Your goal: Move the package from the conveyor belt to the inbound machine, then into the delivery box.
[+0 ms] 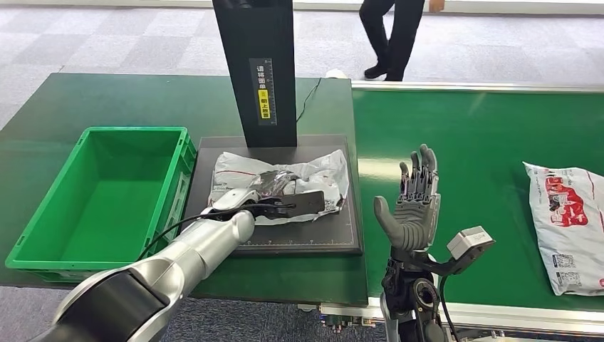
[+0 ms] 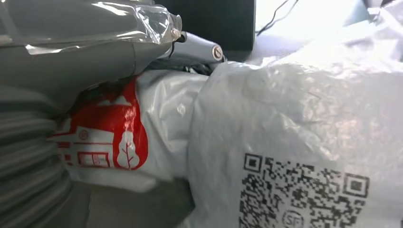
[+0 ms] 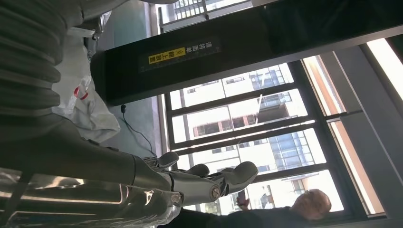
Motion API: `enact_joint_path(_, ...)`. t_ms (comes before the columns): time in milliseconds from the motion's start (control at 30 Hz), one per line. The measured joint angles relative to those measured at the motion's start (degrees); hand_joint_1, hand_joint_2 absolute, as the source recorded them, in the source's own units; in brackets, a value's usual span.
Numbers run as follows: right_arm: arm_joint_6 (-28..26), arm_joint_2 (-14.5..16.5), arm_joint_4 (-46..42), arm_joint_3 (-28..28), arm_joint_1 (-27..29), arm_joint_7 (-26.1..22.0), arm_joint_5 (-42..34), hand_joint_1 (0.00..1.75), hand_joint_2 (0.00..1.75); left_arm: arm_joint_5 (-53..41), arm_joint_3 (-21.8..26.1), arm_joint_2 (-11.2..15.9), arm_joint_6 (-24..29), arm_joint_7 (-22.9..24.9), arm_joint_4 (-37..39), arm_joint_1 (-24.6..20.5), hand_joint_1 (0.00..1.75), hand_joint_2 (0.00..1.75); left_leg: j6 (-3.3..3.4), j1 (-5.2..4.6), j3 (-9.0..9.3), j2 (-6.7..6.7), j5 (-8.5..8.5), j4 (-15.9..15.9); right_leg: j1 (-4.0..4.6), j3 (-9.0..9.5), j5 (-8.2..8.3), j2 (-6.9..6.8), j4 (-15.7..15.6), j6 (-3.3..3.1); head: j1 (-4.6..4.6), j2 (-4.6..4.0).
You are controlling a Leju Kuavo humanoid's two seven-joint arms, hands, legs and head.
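A crumpled white package (image 1: 285, 182) with red print is seen lying on the dark platform of the inbound machine (image 1: 335, 239), just in front of its black upright column (image 1: 256, 68). The left hand (image 1: 267, 196) is laid on the package and its fingers are closed into the plastic, so the package is gripped; in the left wrist view the wrapper (image 2: 285, 137), with a square code printed on it, is pressed right against the hand. The right hand (image 1: 413, 206) is raised upright over the green conveyor belt (image 1: 484, 135), fingers spread and nothing held. A green delivery box (image 1: 50, 214) stands on the surface just beside the platform. A second package (image 1: 570, 221) lies on the belt, well apart. A person's legs (image 1: 388, 32) are visible beyond the surface.
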Motion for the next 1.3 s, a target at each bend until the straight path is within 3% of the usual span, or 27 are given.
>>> enact_joint_path(567, -0.07, -0.02, -0.39, 0.02, 1.45, 0.00, -0.39, 0.00, 1.75, 1.13, 2.22, -0.19, 6.50, -5.26, -0.12, 1.51, 1.75, 1.75, 0.00, 0.00, -0.01, 0.01, 0.00, 0.00, 0.00, -0.03, 0.00, 0.01, 0.00, 0.00, 0.00, 0.00)
enact_joint_path(667, -0.39, -0.02, -0.63, 0.02, 1.76, 0.00, -0.58, 0.00, 1.75, 4.40, 3.55, -0.20, 9.68, -9.89, -0.66, 2.41, 1.75, 1.75, 0.00, 0.00, -0.01, 0.01, 0.00, 0.00, 0.00, -0.04, 0.00, 0.00, 0.00, 0.00, 0.00, 0.00)
enact_joint_path(800, -1.16, -0.10, -1.53, 0.04, 2.86, -0.05, -1.12, 0.00, 1.75, 15.13, 8.62, -0.07, 13.48, -22.91, -4.03, 4.63, 1.75, 1.75, 0.00, 0.00, -0.03, 0.01, -0.01, 0.00, 0.00, -0.05, 0.00, 0.01, 0.00, 0.00, -0.01, 0.00)
enact_joint_path(867, -1.65, -0.26, -2.14, 0.04, 3.63, -0.11, -1.45, 0.00, 1.75, 21.10, 11.88, 0.41, 13.56, -28.26, -8.22, 6.79, 1.75, 1.75, -0.01, 0.00, -0.04, 0.02, -0.02, 0.00, 0.00, -0.06, -0.01, 0.03, 0.00, 0.00, -0.01, 0.00)
enact_joint_path(933, -1.95, -0.45, -2.66, 0.03, 4.41, -0.16, -1.72, 0.00, 1.75, 25.93, 14.49, 1.43, 13.45, -30.49, -14.91, 9.97, 1.75, 1.75, -0.02, 0.00, -0.05, 0.06, -0.02, -0.01, 0.00, -0.09, -0.01, 0.07, 0.00, 0.00, -0.02, 0.00)
enact_joint_path(1100, -1.95, -0.79, -3.02, -0.03, 5.66, -0.17, -1.61, 0.00, 1.75, 32.14, 19.45, 5.18, 14.21, -29.00, -34.94, 17.42, 1.75, 1.75, -0.02, 0.03, -0.10, 0.10, -0.02, -0.03, 0.03, -0.15, -0.02, 0.14, 0.00, -0.02, -0.04, 0.00)
enact_joint_path(1300, -1.73, -0.83, -3.01, -0.08, 5.57, -0.17, -0.93, 0.00, 1.75, 30.86, 25.56, 9.58, 18.61, -28.05, -53.89, 22.92, 1.75, 1.75, -0.03, 0.03, -0.12, 0.09, -0.02, -0.04, 0.04, -0.14, -0.03, 0.12, 0.01, -0.02, -0.03, 0.00)
